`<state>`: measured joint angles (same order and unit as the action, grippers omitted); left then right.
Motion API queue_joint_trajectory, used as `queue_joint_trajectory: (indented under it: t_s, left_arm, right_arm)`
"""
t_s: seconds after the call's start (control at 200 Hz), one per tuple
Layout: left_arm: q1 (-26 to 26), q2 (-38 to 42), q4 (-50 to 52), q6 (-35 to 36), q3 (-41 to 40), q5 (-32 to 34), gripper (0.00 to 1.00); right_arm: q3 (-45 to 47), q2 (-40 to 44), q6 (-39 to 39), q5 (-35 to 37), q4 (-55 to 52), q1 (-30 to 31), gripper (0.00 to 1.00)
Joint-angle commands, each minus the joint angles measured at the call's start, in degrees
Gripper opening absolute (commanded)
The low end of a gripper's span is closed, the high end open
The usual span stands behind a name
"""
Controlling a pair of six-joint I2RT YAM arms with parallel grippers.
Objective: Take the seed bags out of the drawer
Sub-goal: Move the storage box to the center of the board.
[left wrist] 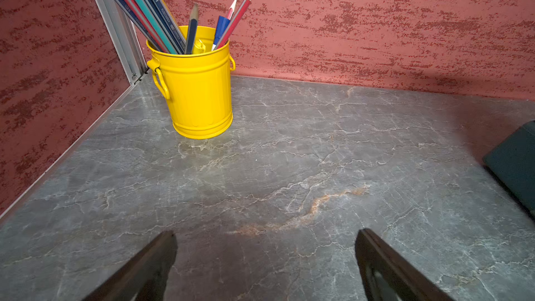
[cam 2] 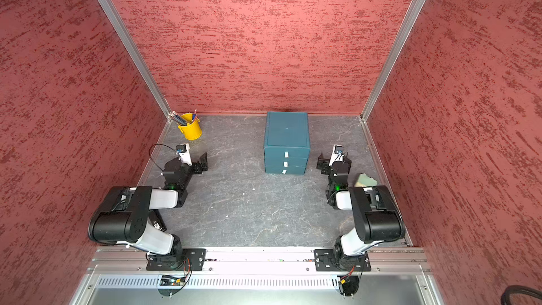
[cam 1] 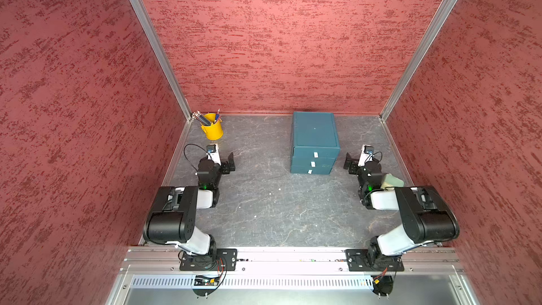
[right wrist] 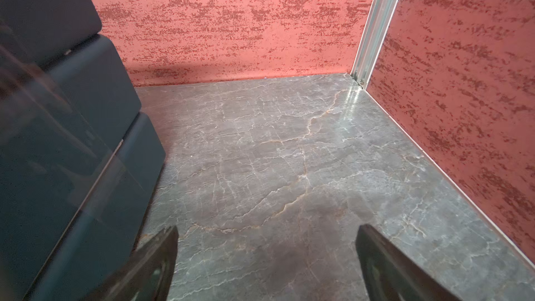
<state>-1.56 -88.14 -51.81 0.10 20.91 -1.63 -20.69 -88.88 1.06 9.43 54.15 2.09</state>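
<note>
Two pairs of black fingers (left wrist: 150, 262) stand spread wide with nothing between them. The left gripper (cam 1: 229, 163) and the right gripper (cam 1: 349, 162) both hang low over the grey marbled table (cam 1: 264, 206), each holding nothing. The right gripper sits just beside the right flank of the teal cabinet (cam 1: 313, 130), with a gap between them. The left gripper is well apart from the cabinet, nearer the yellow bucket (cam 1: 211, 132) of pencils (left wrist: 162, 18) in the far left corner. Three drawers (cam 1: 313, 163) stack in the cabinet's front, each with a small white pull tab (cam 1: 316, 154), all pushed shut and facing the arms. The seed bags are out of sight, and I cannot tell which drawer holds them. Red mottled walls (cam 1: 293, 39) close in the table on three sides.
</note>
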Motion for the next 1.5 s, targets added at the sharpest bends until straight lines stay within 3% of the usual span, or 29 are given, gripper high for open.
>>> queue_joint_trajectory:
  t_s: [0.0,0.506,0.591,0.701,0.897,1.172,1.493]
  left_arm:
    - [-0.32,-0.09,0.22,0.75,0.98,-1.18,1.00]
    - [-0.01,1.66,2.78,1.33,1.73,-1.26,1.00]
    - [0.56,7.60,14.06,1.56,5.43,-0.22,1.00]
    - [0.53,12.80,23.65,0.91,9.60,0.39,1.00]
    - [1.81,14.98,46.43,-4.22,22.43,-0.91,1.00]
    - [8.01,12.68,65.52,-9.81,36.10,-6.34,1.00]
    - [10.88,9.63,70.75,-17.95,41.32,-15.39,1.00]
  right_arm:
    - [-0.14,0.08,0.13,-1.06,0.87,-0.42,0.99]
    - [0.59,1.75,-0.11,-1.52,0.99,-0.36,0.99]
    - [-0.51,9.26,0.77,0.76,-7.78,-0.49,0.99]
    - [-8.57,15.10,2.44,1.47,-28.66,-0.42,0.99]
    - [-19.40,20.09,8.05,0.70,-48.55,-0.49,0.99]
    - [-41.25,13.57,15.65,-17.18,-70.86,-0.42,0.99]
    - [-55.47,0.91,21.10,-36.91,-77.66,-0.42,0.99]
